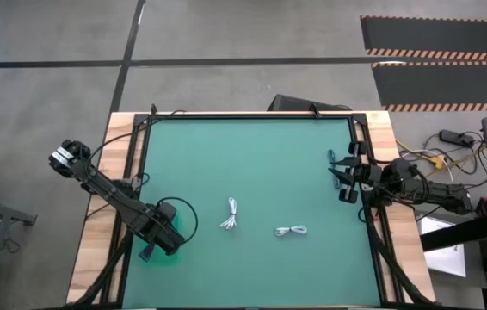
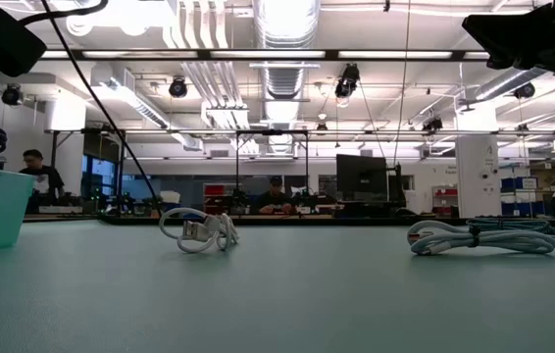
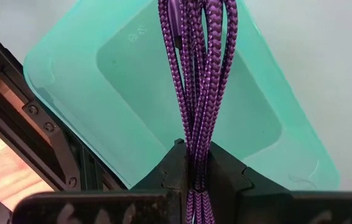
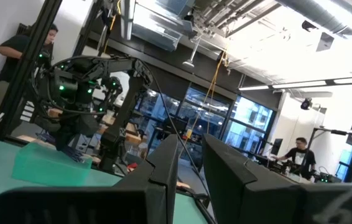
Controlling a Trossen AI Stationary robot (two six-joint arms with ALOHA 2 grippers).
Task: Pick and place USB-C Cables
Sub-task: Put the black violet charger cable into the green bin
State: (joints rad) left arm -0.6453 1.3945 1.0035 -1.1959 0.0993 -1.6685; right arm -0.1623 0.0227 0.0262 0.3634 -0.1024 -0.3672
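Left gripper [image 3: 194, 163] hung over the teal bin [image 3: 132, 93] at the surface's left edge, jaws clamped on a purple braided cable [image 3: 198, 68]. Two white USB-C cables [image 1: 231, 215] lay mid-surface (untouched). Right gripper [image 1: 340, 176] waited at the right edge, jaws apart.

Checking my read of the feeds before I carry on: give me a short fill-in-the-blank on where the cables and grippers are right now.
1. The left gripper is shut on a braided cable whose colour is ____.
2. That cable hangs over a teal ____ at the table's left edge.
3. The number of white cables lying on the mat is ____.
4. The right gripper, by the table's right edge, holds ____.

Missing words: purple; bin; two; nothing
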